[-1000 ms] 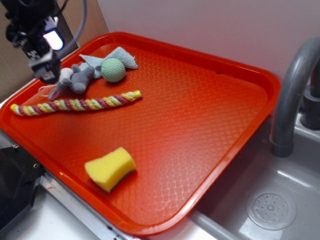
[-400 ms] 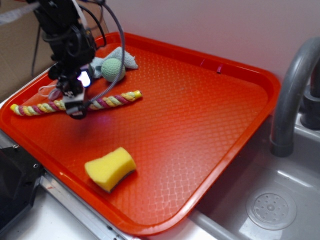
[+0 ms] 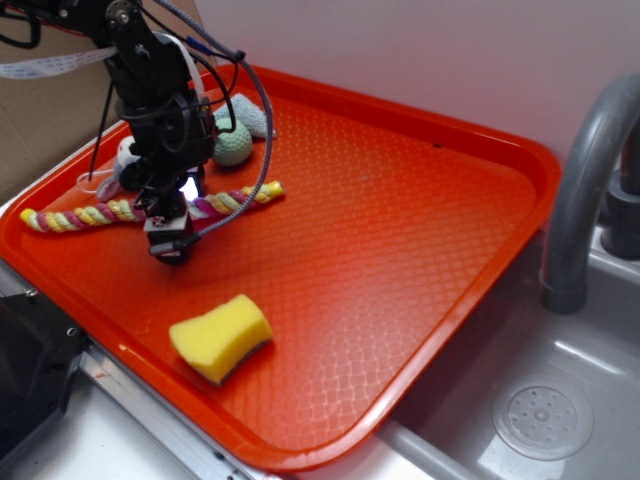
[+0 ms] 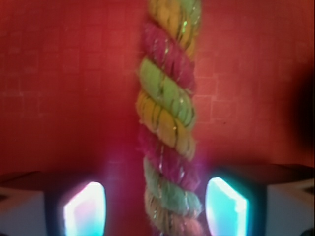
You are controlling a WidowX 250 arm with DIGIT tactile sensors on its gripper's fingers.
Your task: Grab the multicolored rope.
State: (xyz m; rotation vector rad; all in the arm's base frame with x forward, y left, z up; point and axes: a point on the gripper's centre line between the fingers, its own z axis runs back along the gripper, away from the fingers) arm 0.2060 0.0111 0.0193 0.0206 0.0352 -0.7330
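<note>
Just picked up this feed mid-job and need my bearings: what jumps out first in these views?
The black gripper is low over the middle of the multicolored rope at the left of the red tray. In the wrist view the rope runs between the open fingers, not yet pinched. A yellow sponge lies alone near the tray's front edge.

Black arm [image 3: 150,80], looping black and braided grey cables [image 3: 245,190], glowing pincer [image 3: 172,248] pads [image 4: 84,209]
</note>
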